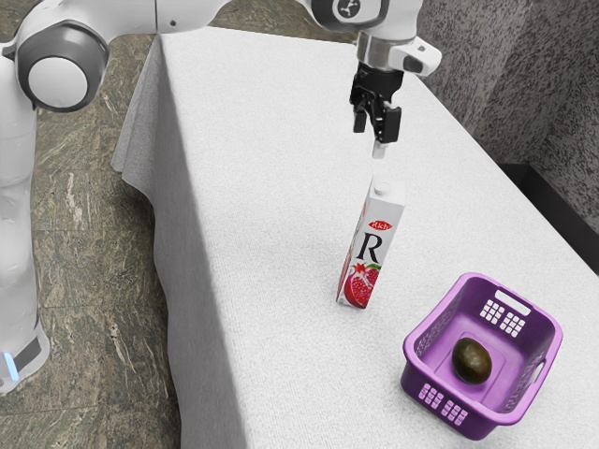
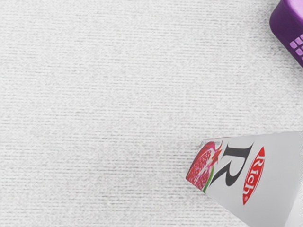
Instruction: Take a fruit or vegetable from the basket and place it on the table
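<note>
Exterior view: fruit (image 1: 471,361) lies below, well apart from the gripper (image 1: 373,134)

We can read two pieces of print, both on the tall white carton (image 1: 372,251) that stands upright near the gripper (image 1: 376,129), apart from it and lower down. Nearer the gripper, high on the carton's face, we read the brand "Rich" in white letters on a tilted red oval (image 1: 379,225); in the wrist view we also spot a tiny mark just after the "h", too small for us to read. Farther from the gripper, just under the oval, we read one big black capital "R" (image 1: 369,248). Above the gripper, on the arm's dark round cap, we see a light emblem (image 1: 348,8) we cannot make out.
</note>
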